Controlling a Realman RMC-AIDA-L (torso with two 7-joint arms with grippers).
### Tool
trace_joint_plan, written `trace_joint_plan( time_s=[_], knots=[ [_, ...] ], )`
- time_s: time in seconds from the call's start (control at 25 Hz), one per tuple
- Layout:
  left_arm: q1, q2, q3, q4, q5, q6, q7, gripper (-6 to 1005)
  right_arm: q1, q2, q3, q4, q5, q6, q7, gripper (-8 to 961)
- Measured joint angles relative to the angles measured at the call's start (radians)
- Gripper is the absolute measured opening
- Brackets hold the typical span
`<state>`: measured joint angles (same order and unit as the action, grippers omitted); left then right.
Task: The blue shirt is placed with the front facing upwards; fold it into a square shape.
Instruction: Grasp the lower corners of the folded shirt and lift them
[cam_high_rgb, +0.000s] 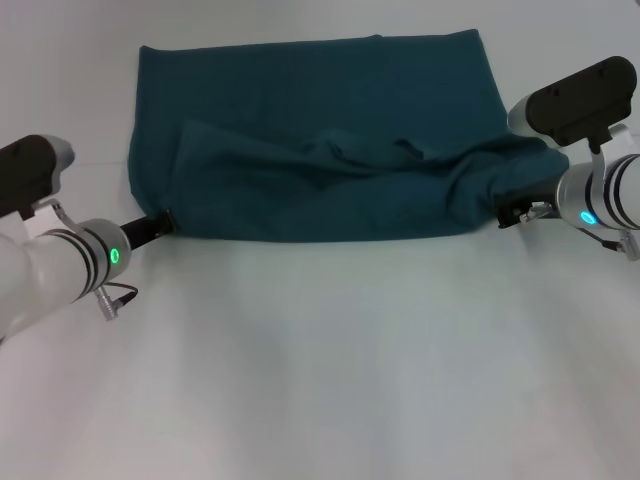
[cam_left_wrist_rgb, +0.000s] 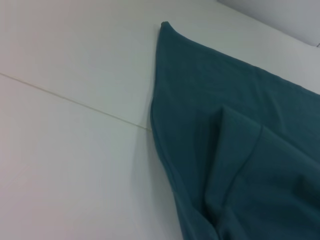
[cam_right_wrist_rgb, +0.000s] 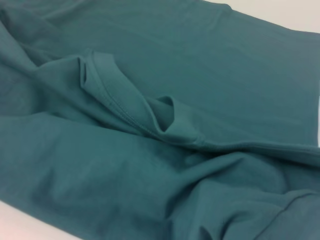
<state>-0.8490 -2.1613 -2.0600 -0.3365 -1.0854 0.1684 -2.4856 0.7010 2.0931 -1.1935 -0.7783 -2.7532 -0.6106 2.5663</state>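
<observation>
— So, where's the blue shirt (cam_high_rgb: 320, 140)?

— Spread across the far half of the white table (cam_high_rgb: 320, 380), folded over on itself. Back layer flat, with a straight far edge. Near layer doubled up over it and rumpled — a wavy ridge running across the middle. No lettering showing from the head view, only plain teal cloth.

— And the left gripper (cam_high_rgb: 160, 226)?

— Down at the shirt's near left corner, black tip touching the fabric edge. Seems pinched on that corner, though can't tell for sure — fingers hidden against the cloth. Left wrist view gives only the shirt's side edge and a crease, on the table beside a thin seam line (cam_left_wrist_rgb: 75, 102).

— Right gripper (cam_high_rgb: 518, 212)?

— Low at the near right corner, tucked right against the bunched cloth. Can't tell how wide the fingers are, or whether anything is held. Right wrist view filled with folds — a stitched hem (cam_right_wrist_rgb: 120, 107) curled up across the middle.
</observation>
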Motion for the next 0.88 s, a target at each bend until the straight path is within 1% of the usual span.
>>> trace_joint_plan(
  time_s=[0.12, 0.16, 0.24, 0.44, 0.64, 0.76, 0.88],
  knots=[
    [0.034, -0.007, 0.0, -0.052, -0.002, 0.012, 0.005, 45, -0.002, -0.001, 0.0, -0.001, 0.0, 0.0, 0.0, 25],
    [0.034, -0.007, 0.0, -0.052, -0.002, 0.012, 0.005, 44, -0.003, -0.001, 0.0, -0.002, 0.0, -0.001, 0.0, 25],
    [0.075, -0.011, 0.011, -0.105, -0.007, 0.042, 0.005, 43, -0.007, -0.001, 0.0, -0.009, 0.001, -0.008, 0.0, 25],
    [0.131, -0.011, 0.039, -0.17, -0.008, 0.078, 0.003, 43, -0.035, 0.004, -0.029, -0.062, 0.002, -0.039, 0.008, 25],
    [0.158, -0.012, 0.063, -0.196, -0.009, 0.088, 0.001, 47, -0.074, 0.006, -0.077, -0.126, 0.035, -0.085, 0.015, 24],
    [0.172, -0.012, 0.066, -0.209, -0.01, 0.1, 0.006, 50, -0.112, 0.006, -0.115, -0.182, 0.076, -0.11, 0.016, 25],
    [0.188, -0.012, 0.088, -0.229, -0.01, 0.107, 0.006, 52, -0.145, 0.005, -0.143, -0.226, 0.088, -0.124, 0.025, 25]
  ],
)
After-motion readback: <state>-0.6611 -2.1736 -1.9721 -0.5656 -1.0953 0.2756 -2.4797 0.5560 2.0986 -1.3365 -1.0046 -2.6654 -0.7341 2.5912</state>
